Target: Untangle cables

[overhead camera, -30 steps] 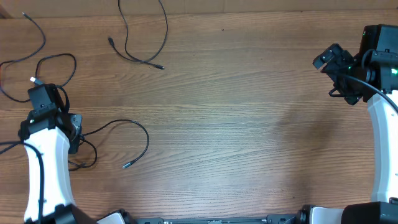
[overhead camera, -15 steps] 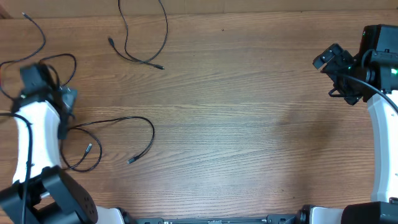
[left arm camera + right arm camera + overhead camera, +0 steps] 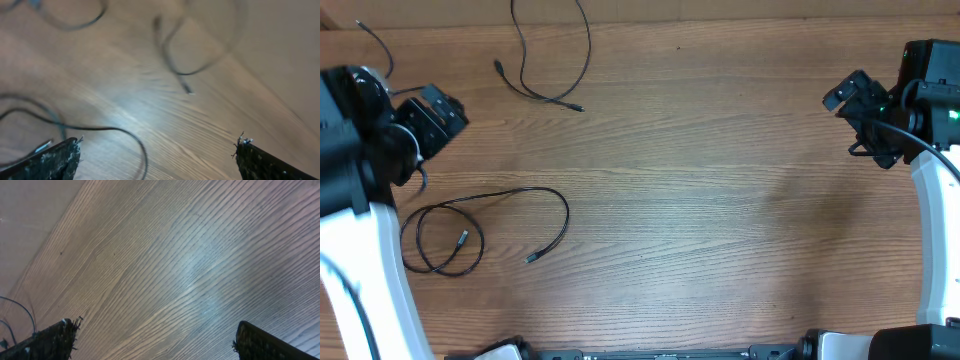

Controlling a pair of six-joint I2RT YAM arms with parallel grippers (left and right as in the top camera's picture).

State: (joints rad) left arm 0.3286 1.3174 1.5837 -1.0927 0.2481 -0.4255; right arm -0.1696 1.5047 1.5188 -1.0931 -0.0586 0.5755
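One thin black cable [image 3: 510,193] lies in a loose loop at the left, its plug ends [image 3: 530,258] resting on the wood. A second cable [image 3: 586,50] curls at the top centre, and a third [image 3: 378,42] runs off the top left. My left gripper [image 3: 438,115] hovers above and left of the loop, apart from it. In the left wrist view it [image 3: 160,157] is open with nothing between its fingers [image 3: 55,160]; blurred cables [image 3: 172,60] lie below. My right gripper [image 3: 855,95] stays at the far right, open [image 3: 155,342] over bare wood.
The wooden table [image 3: 720,200] stretches between the two arms. A bit of cable [image 3: 27,312] shows at the left edge of the right wrist view. The table's far edge runs along the top of the overhead view.
My left gripper opened and let go of the looped cable, then swung up and away toward the top left. The cable settled into a wider loop. The right arm has not moved.
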